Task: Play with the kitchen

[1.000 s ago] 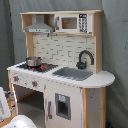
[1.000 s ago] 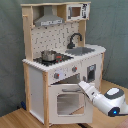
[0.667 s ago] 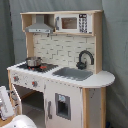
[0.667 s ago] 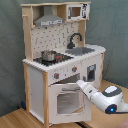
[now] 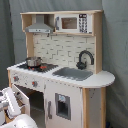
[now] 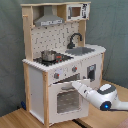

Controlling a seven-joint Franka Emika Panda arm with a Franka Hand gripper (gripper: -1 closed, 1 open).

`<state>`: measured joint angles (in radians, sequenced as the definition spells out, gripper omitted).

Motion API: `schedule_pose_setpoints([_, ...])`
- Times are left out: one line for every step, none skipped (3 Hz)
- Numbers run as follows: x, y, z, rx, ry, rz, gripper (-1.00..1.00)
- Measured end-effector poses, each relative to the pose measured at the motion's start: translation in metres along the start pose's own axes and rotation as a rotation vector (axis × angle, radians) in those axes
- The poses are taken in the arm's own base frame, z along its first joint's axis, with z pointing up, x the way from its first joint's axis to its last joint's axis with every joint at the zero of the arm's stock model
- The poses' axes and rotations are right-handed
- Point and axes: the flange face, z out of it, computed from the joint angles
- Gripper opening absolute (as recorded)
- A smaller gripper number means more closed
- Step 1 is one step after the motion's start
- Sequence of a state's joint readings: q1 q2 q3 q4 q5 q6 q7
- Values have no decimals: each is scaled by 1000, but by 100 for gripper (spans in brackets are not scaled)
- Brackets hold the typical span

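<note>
Tall light-wood-and-white toy kitchen: your gripper has moved across to the windowed oven door's top edge; finger state can't tell.

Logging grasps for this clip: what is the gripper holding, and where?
Cannot be told: the gripper sits at the top edge of the kitchen's oven door.

Backdrop: grey curtain hangs behind everything in both exterior views, 12 o'clock. Light wooden floor in the second exterior view at 6 to 8 o'clock, meeting the curtain's lower edge at 8 o'clock.
</note>
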<state>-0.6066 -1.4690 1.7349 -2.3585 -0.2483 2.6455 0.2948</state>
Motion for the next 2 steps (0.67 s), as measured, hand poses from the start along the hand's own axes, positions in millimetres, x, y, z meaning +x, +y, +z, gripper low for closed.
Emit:
schedule_pose_setpoints([-2, -1, 22, 18, -2, -70, 100])
schedule_pose_setpoints([-3, 1, 40, 31, 8, -144, 100])
